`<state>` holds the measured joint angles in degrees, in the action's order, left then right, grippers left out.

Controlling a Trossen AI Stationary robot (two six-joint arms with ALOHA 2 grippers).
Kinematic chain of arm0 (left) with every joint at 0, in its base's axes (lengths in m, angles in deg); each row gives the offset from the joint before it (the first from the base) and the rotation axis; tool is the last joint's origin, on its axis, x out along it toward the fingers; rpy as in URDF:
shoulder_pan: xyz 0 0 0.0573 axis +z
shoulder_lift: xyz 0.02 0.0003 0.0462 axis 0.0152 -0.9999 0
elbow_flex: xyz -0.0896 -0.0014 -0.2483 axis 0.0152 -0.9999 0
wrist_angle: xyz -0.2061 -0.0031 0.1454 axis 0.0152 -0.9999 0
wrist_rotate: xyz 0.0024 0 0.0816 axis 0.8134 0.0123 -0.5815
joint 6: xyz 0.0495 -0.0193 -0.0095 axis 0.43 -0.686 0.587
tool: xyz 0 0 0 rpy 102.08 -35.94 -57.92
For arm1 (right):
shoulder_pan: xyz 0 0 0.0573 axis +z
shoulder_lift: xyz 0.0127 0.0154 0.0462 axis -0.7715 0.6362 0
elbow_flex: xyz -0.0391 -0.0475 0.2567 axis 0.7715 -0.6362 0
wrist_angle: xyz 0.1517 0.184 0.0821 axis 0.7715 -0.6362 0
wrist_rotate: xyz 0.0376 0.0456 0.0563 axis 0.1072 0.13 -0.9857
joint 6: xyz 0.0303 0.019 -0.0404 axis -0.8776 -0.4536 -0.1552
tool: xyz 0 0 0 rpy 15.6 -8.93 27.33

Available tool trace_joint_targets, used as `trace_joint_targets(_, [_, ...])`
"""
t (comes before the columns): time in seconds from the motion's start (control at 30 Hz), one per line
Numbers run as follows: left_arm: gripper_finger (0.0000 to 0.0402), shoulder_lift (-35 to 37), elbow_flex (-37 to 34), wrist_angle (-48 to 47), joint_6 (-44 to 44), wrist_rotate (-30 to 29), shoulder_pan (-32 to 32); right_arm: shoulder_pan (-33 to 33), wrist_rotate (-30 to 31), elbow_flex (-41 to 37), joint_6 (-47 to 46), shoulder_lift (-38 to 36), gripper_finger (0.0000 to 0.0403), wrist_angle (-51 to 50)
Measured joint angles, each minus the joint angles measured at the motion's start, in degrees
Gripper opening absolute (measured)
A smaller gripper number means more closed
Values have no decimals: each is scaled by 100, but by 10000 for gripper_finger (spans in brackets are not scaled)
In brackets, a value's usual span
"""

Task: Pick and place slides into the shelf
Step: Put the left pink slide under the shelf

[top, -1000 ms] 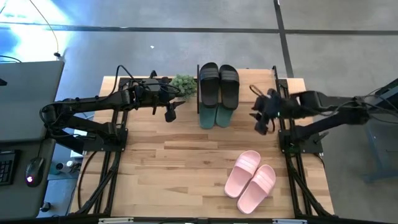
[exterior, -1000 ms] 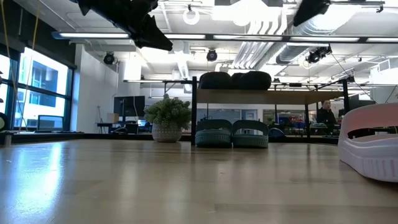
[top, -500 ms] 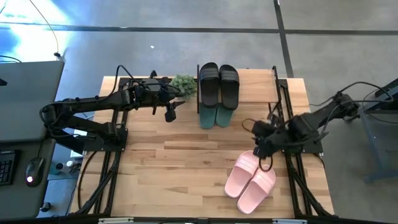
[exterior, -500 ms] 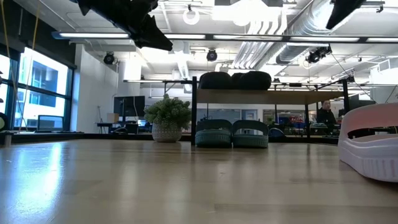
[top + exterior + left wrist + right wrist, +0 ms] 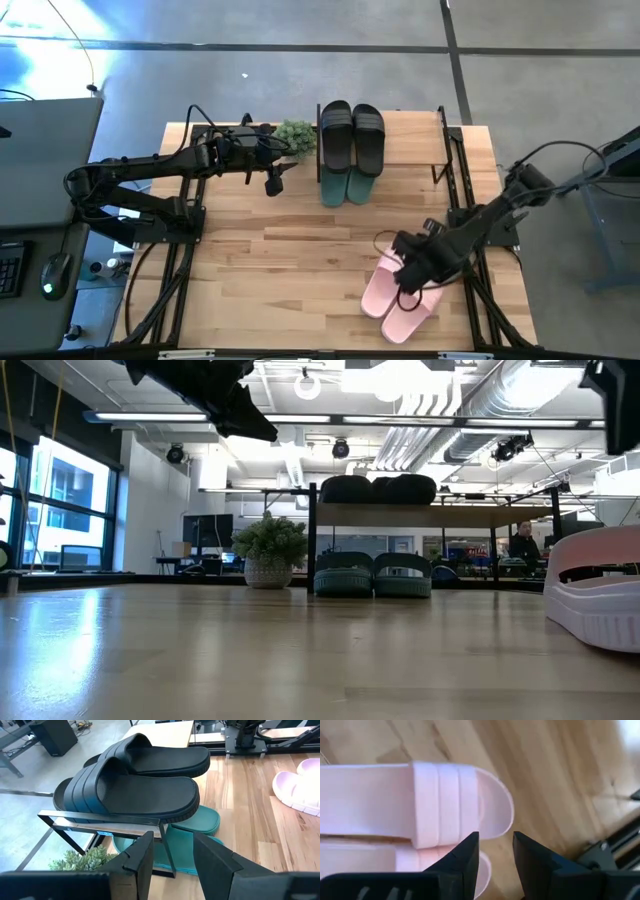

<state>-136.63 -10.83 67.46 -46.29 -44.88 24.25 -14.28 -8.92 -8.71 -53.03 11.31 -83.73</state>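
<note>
Pale butcher-block wooden surface (image 5: 300,250) carried everything, planks running lengthwise, grey concrete floor around it. At its far edge stood the low shelf with a light plank board and thin black metal posts (image 5: 410,125); the right half of its board lay bare, likely kept free for the last pair. Matte black rubber slide sandals with ribbed wide straps (image 5: 352,135) sat side by side on top of the board, soles thick and rounded. Teal-green rubber slides (image 5: 347,187) were tucked under the board, only their ends sticking out toward the middle of the surface. Pale pink rubber slides (image 5: 402,292), smooth and chunky with three grooves on the strap, lay loose near the front right, touching each other and angled. Right gripper (image 5: 410,272) hung directly over them, fingers spread a little with nothing between, probably lined up to take one by the strap. Left gripper (image 5: 274,181) waited in the air near the shelf's left end, fingers parted and empty. Small green potted plant (image 5: 296,135) sat just left of the shelf.
</note>
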Motion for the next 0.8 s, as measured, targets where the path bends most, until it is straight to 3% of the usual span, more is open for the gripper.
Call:
trace_joint_targets(0.13, [122, 0, 0, 0, 0, 0, 0, 225, -67, 518, -255, 577, 110, -414])
trace_joint_targets(0.3, [122, 0, 0, 0, 0, 0, 0, 574, -26, 1711, -635, 1443, 110, -1114])
trace_joint_targets(0.47, [122, 0, 0, 0, 0, 0, 0, 795, 582, 2738, -662, 2214, 110, -1061])
trace_joint_targets(0.8, [122, 2, 0, 0, 0, 2, -1, 334, 478, 3229, -80, 3338, 110, -1071])
